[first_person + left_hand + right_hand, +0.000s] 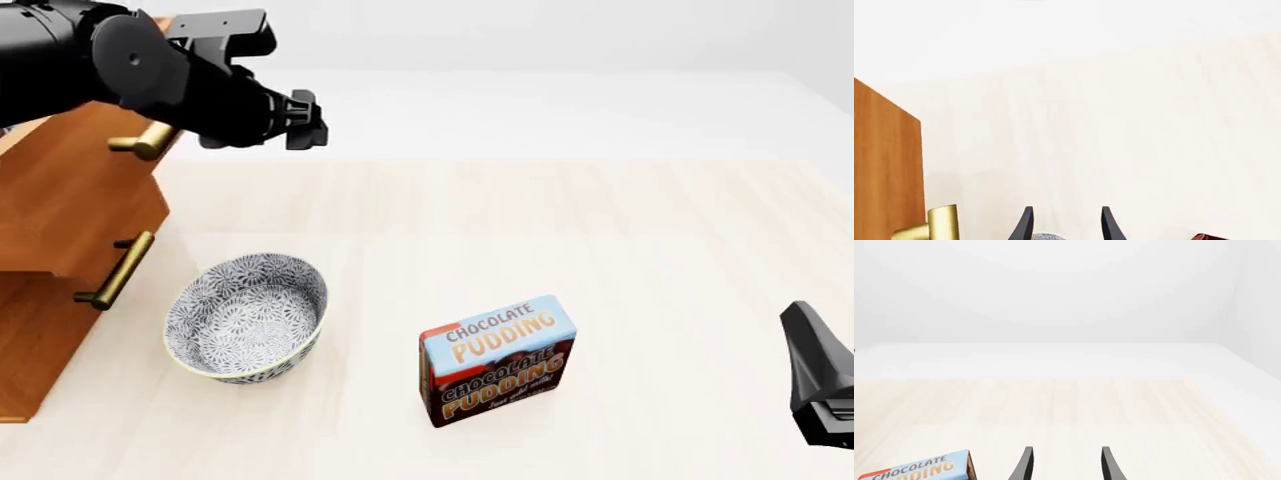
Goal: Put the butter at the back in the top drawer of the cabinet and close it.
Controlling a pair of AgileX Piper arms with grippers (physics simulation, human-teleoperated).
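Observation:
The butter is not in any view. The brown cabinet [67,220] stands at the left, and my left arm covers its top. The top drawer's brass handle [140,143] sticks out just under that arm; I cannot tell whether the drawer is open. My left gripper [304,120] hangs high, right of that handle, open and empty. In the left wrist view the gripper [1066,225] has its fingers apart, with the cabinet [887,165] and handle [934,225] beside it. My right gripper [801,330] is low at the right edge; the right wrist view [1066,465] shows it open and empty.
A patterned grey bowl [247,315] sits on the table in front of the cabinet. The blue-and-brown Chocolate Pudding box [498,360] stands right of it and shows in the right wrist view [921,470]. A second brass handle [114,270] is lower on the cabinet.

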